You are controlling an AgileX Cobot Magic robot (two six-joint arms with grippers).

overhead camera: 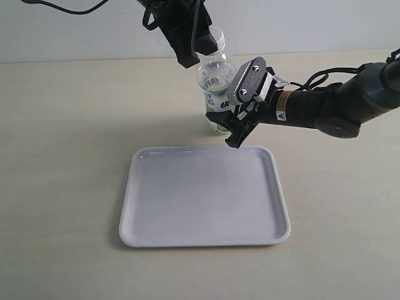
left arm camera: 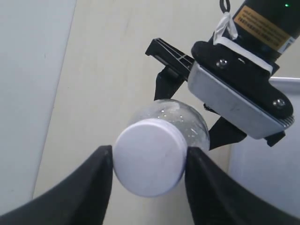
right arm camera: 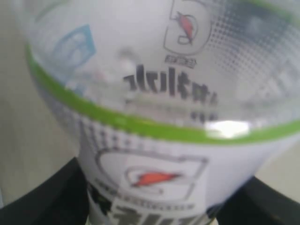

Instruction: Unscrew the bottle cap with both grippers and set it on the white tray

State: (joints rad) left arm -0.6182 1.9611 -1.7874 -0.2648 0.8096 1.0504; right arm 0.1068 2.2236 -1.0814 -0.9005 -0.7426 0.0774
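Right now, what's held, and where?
Right gripper grips the bottle at its lower body. Left gripper straddles the bottle cap at its sides; grip unclear.

**Pale worktop with one tray and one bottle on it**

The worktop (overhead camera: pixel 62 175) is a flat, light beige surface with a matt finish. It reaches from the near edge of the scene to the far side. A white tray (overhead camera: pixel 128 212) lies flat on it, near and about in the middle. The tray is rectangular with rounded corners and a low rim, and a soft shadow runs along its left side. The bottle (overhead camera: pixel 214 80) stands upright on the worktop just beyond the tray's far edge. It is clear plastic with a white and green label.
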